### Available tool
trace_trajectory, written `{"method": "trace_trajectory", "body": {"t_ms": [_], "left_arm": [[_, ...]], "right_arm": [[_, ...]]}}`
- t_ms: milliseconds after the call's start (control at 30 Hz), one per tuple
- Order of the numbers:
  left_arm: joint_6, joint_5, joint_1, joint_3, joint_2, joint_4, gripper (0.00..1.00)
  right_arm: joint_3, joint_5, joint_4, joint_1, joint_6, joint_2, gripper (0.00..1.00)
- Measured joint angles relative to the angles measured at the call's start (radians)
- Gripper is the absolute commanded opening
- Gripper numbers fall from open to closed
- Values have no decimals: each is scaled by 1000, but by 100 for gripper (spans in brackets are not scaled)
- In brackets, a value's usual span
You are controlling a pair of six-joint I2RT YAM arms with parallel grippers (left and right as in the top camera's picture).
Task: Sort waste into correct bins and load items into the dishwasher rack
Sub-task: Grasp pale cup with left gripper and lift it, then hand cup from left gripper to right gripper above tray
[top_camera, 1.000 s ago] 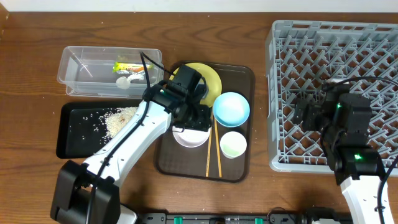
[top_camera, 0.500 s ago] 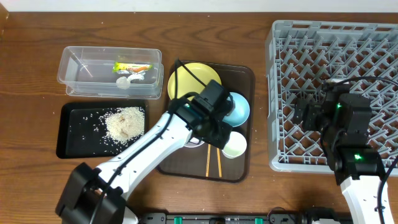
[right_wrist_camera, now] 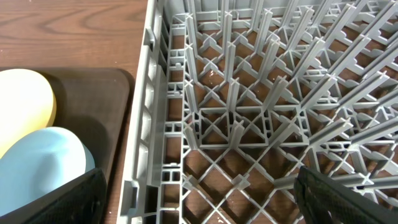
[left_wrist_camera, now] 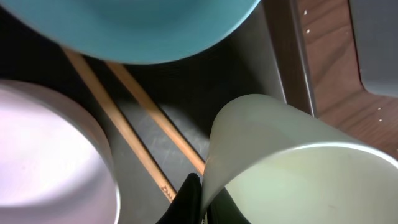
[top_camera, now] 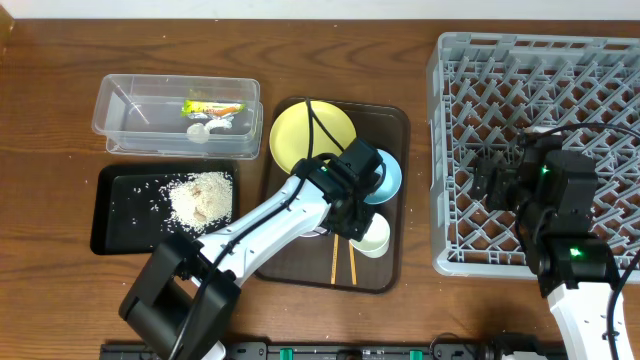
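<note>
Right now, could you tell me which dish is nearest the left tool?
The small pale cup, the smallest dish: the left tool sits right at its wall.

A robotics lab bench dressed as a kitchen: wooden table [top_camera: 50, 100], grey dishwasher rack [top_camera: 440, 150], brown tray [top_camera: 385, 125] holding a yellow plate [top_camera: 300, 135]

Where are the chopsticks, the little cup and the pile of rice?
chopsticks [left_wrist_camera: 152, 115], left wrist view, mid-shaft of one stick
cup [left_wrist_camera: 261, 130], left wrist view, outer wall
rice [top_camera: 200, 197], overhead view, middle of the pile
</note>
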Motion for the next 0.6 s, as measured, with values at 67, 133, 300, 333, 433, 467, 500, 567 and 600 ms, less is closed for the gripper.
{"method": "trace_trajectory", "body": {"t_ms": [67,133,300,333,433,467,500,567,600], "left_arm": [[-1,4,3,1,-6,-6,6],[-1,20,15,2,-24,-10,6],[-16,100,116,14,-130,13,6],[-21,119,145,19,-153,27,6],[-55,213,262,35,-196,117,6],[-71,253,299,39,-199,156,6],[-92,301,339,42,-197,199,6],[-137,391,406,43,-185,269,6],[-166,436,437,43,-175,296,6]], "right_arm": [[0,4,2,0,0,0,98],[0,9,14,0,0,0,99],[0,19,79,0,-3,0,99],[0,18,94,0,-3,2,99],[1,-18,133,0,-3,25,99],[1,-42,142,0,-3,37,99],[1,-81,152,0,-4,53,99],[1,-171,174,0,-8,84,99],[1,-234,187,0,-14,100,99]]}}
